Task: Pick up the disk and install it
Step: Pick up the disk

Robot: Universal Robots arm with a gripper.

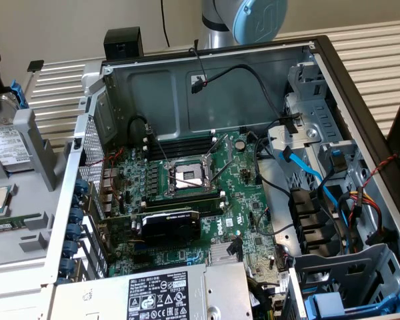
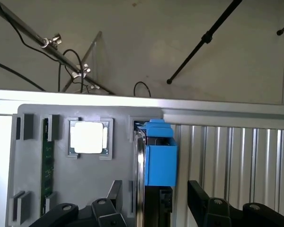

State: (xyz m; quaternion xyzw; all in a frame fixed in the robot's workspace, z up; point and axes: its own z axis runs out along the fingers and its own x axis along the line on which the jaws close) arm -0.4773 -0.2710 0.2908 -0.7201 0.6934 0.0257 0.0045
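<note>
Jaws wide open, gripper straddling the disk. Disk stands on edge in the grey tray, just beside the processor chip in that tray.

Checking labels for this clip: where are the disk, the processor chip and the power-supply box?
disk (image 1: 4, 145): exterior view, its white label.
processor chip (image 2: 88, 137): wrist view, middle of its top.
power-supply box (image 1: 163, 293): exterior view, its black-and-white label.

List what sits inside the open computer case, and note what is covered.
A green motherboard with an open processor socket and a black graphics card. The grey power supply hides the board under it.
</note>
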